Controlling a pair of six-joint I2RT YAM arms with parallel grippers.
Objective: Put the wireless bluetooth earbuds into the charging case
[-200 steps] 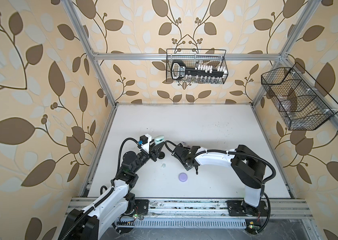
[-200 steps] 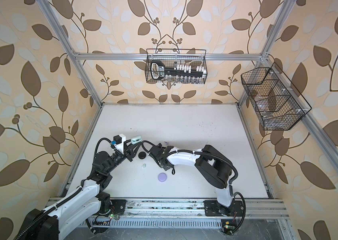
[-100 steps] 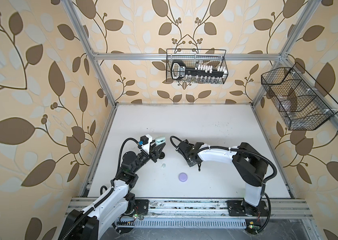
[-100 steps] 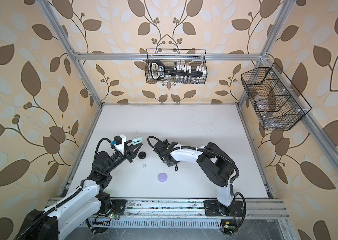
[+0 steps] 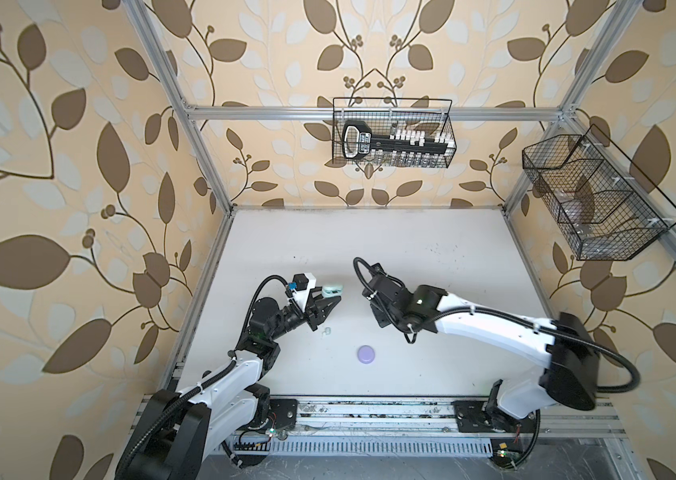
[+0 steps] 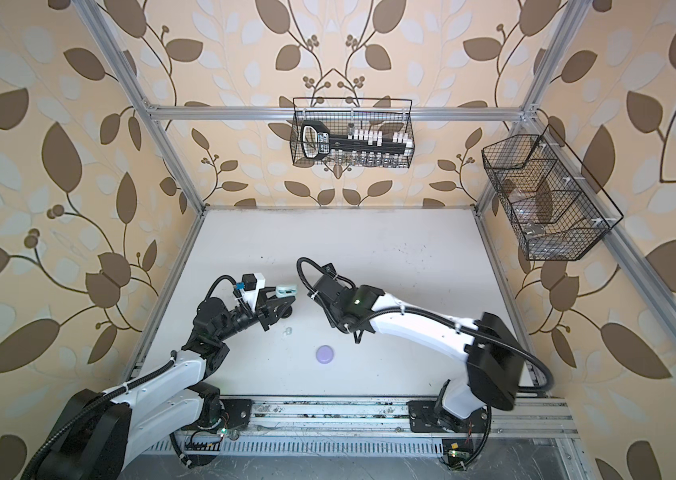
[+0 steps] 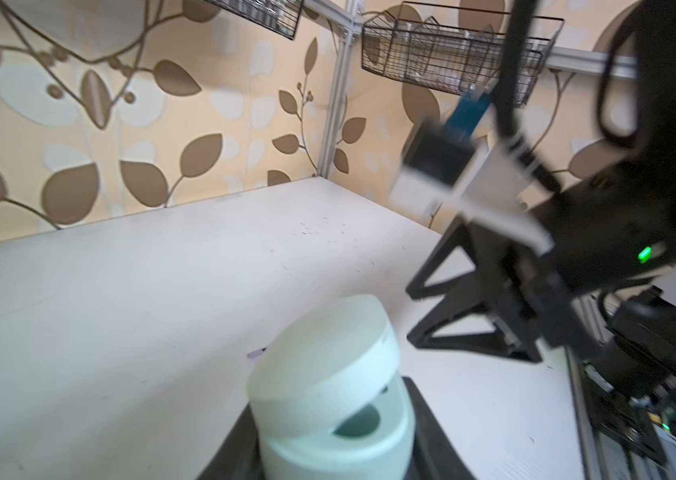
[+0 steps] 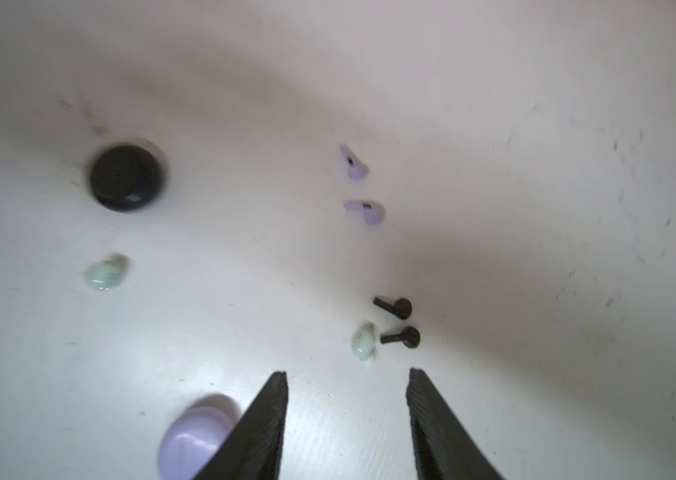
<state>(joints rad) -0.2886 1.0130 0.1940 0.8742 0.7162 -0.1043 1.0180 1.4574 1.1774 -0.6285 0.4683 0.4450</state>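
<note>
Walled tabletop [image 5: 411,241], earbuds [image 8: 398,308] mid-table, mint case [image 5: 333,289] gripped

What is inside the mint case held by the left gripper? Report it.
The mint case, clamped in the left gripper, has its lid swung partly aside. Through the gap one hollow socket shows, with no earbud in it. The lid covers the rest, so that is unseen.

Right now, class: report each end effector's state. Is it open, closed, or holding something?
Left end effector: closed on the mint charging case.
Right end effector: open, holding nothing.
</note>
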